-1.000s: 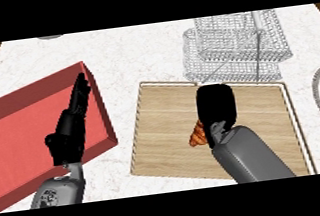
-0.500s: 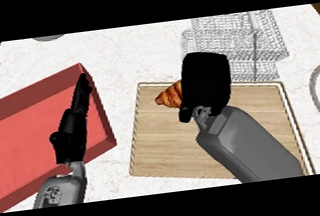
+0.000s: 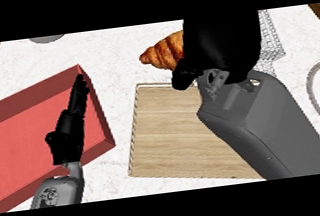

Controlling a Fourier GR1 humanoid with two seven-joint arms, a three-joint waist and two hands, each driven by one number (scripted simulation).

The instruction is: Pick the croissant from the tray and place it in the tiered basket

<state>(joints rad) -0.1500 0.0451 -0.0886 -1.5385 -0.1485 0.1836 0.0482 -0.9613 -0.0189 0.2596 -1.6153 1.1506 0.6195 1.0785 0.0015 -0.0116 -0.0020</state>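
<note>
Croissant first: your right robot hand (image 3: pixel 218 42) is curled round the golden-brown flaky croissant (image 3: pixel 164 52), holding it above the white marble tabletop (image 3: pixel 111 50), just past the far edge of the pale wooden board (image 3: pixel 170 134). The wire tiered basket (image 3: pixel 270 41) shows behind that hand. Your left robot hand (image 3: pixel 68 126) rests open, fingers straight, over the red rectangular tray (image 3: pixel 17 132).

Single head view, steep downward angle.
Camera looks from above onto the desk (image 3: pixel 111 50); forearms enter from the lower edge, the right one close to the lens.
</note>
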